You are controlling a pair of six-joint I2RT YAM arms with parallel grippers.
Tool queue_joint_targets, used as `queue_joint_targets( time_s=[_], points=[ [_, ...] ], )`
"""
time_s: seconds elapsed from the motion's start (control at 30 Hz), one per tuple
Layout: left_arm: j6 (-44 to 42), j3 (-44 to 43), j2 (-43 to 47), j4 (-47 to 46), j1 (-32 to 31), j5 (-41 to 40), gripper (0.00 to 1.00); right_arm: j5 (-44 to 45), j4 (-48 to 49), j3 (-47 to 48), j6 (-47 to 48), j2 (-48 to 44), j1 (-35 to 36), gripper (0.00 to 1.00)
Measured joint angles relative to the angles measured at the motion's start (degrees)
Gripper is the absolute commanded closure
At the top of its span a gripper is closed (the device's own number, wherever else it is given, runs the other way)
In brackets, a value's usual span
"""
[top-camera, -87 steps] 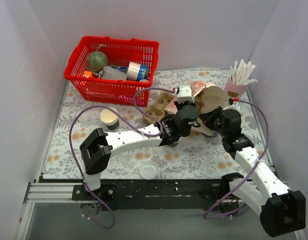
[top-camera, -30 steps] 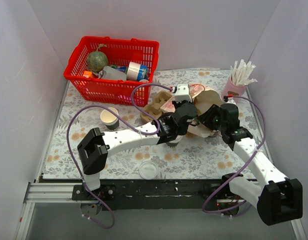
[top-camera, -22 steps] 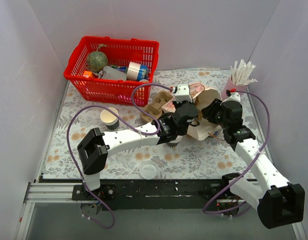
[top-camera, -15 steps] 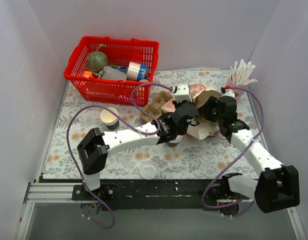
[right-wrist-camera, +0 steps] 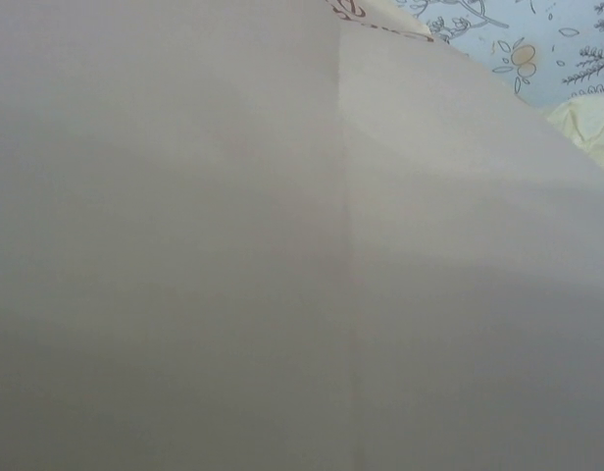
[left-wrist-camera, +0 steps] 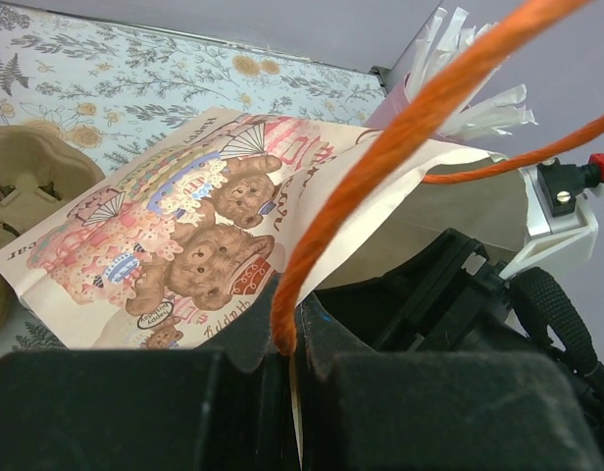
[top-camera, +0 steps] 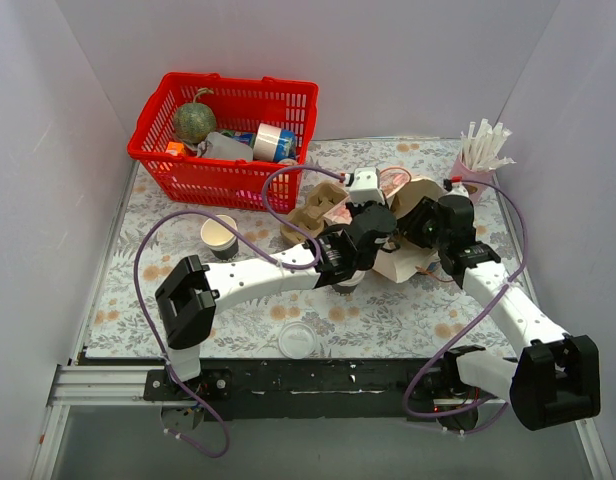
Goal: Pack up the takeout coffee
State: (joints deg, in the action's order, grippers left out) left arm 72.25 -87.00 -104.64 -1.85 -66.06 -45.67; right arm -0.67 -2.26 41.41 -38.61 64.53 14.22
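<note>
- Bottom centre: left gripper (left-wrist-camera: 287, 371) pinched tight on the bag's paper rim by the orange cord handle (left-wrist-camera: 400, 128), which runs to the upper right.
- Middle: teddy-bear paper bag (left-wrist-camera: 194, 245), its mouth open at right, with the other arm's black wrist (left-wrist-camera: 459, 294) there.
- Left edge: cardboard cup carrier (left-wrist-camera: 27, 191).
- Top right: pink cup (left-wrist-camera: 395, 103) of wrapped straws.

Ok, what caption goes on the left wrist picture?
Left hand pinches the paper rim of the teddy-bear bag.

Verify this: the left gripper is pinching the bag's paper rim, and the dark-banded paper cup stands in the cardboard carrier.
One thing is wrong. The top external view shows the dark-banded paper cup standing on the table, left of the cardboard carrier and apart from it, not in it. The left gripper is indeed pinching the paper rim of the bag.
</note>
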Motion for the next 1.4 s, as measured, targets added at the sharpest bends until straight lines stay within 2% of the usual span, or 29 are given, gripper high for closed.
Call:
queue_joint_targets(
  time_s=[0.27,0.4,0.47,0.57,0.83,1.03,1.4],
  points=[
    [1.03,-2.67,-2.03,1.60,-0.02,-1.53,1.00,-1.22,-5.16,-0.48,-0.74,-2.14,0.46,0.64],
    [1.51,-2.73,-2.21,1.90,-0.07,-2.08,1.00,-1.70,-6.01,-1.92,-1.79,-4.98,1.29,0.80],
    [1.73,-2.73,-2.21,1.90,-0.07,-2.27,1.00,-1.66,-6.23,-1.92,-2.12,-5.33,1.57,0.83],
    [1.97,-2.73,-2.21,1.92,-0.07,-2.64,1.00,-1.64,-6.88,-1.92,-2.84,-5.18,1.66,0.99],
    [1.70,-5.92,-3.28,5.03,-0.07,-3.41,1.00,2.95,-12.72,-0.15,-3.21,-6.95,1.84,0.99],
    [3.89,-13.51,-5.66,10.71,0.50,-2.86,1.00,9.16,-16.57,5.44,-2.86,-12.98,1.92,0.99],
    [14.84,-17.51,-5.88,20.39,8.52,7.34,1.00,12.74,-22.10,11.96,-0.37,-15.98,1.92,0.99]
  ],
)
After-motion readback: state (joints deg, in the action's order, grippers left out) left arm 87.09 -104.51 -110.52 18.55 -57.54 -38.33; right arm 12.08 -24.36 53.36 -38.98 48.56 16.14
